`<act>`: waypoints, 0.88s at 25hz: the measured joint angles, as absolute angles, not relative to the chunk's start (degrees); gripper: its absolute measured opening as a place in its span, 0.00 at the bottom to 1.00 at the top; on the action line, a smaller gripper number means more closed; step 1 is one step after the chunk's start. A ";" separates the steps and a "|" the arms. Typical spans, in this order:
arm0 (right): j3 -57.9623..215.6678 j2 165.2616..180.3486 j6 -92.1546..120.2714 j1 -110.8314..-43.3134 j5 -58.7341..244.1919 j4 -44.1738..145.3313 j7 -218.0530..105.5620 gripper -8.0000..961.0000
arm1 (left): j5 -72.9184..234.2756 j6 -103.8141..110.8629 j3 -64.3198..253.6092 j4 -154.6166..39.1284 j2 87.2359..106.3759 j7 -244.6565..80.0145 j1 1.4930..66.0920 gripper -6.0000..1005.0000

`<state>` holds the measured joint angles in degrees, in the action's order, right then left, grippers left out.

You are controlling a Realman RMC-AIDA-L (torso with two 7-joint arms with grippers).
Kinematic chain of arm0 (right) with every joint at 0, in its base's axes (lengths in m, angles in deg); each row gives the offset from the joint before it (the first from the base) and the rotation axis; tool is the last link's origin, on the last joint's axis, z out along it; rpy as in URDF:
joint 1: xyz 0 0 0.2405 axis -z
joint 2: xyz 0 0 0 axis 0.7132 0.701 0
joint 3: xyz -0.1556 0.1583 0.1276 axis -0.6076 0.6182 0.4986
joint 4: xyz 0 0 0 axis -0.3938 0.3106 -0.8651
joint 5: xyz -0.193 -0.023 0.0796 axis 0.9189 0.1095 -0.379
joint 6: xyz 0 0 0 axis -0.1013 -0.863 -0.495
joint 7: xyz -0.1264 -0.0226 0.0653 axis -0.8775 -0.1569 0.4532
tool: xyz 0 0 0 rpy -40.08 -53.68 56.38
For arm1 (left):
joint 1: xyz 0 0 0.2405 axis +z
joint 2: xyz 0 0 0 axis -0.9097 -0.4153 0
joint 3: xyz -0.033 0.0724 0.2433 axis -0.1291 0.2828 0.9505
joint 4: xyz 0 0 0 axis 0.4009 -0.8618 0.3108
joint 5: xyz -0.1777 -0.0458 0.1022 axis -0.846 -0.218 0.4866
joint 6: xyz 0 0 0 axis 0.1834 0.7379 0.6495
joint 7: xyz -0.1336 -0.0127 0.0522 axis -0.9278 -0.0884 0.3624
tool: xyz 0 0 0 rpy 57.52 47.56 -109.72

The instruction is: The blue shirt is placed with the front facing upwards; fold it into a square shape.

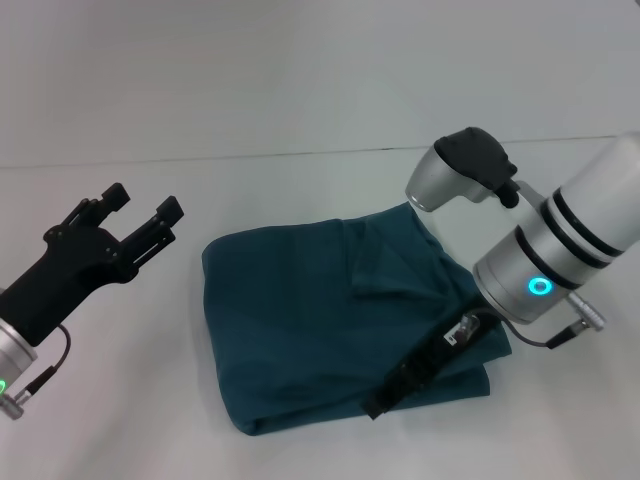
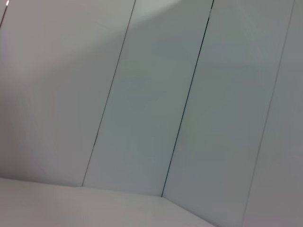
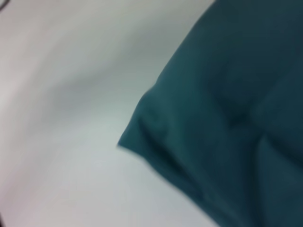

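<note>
The blue shirt [image 1: 310, 330] lies folded into a rough square in the middle of the white table [image 1: 120, 420], plain teal side up, with a flap creased near its far right corner. My right gripper [image 1: 388, 398] reaches down along the shirt's front right edge, its black fingers held over the cloth. The right wrist view shows a corner of the blue shirt [image 3: 227, 118] on the table from close up. My left gripper [image 1: 145, 205] hangs open, off to the left of the shirt, holding nothing.
The table's far edge meets a pale wall [image 1: 300, 70]. The left wrist view shows only grey wall panels [image 2: 151, 104] with dark seams and a strip of white surface below.
</note>
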<state>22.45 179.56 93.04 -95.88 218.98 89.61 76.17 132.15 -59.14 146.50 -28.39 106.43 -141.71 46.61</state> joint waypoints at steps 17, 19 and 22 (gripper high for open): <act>27.66 179.94 83.12 -95.96 213.16 89.84 71.85 0.66 | 132.15 -59.88 145.41 -28.58 106.43 -141.67 46.75 0.86; 26.36 179.92 81.08 -97.74 213.14 85.79 71.64 0.66 | 132.15 -59.87 145.42 -28.58 106.43 -141.67 46.75 0.86; 24.61 179.84 79.61 -99.64 213.45 81.43 71.39 0.66 | 132.15 -59.87 145.42 -28.58 106.43 -141.67 46.75 0.86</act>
<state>24.61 179.84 79.61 -99.64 213.45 81.43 71.39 132.15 -59.87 145.42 -28.58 106.43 -141.67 46.75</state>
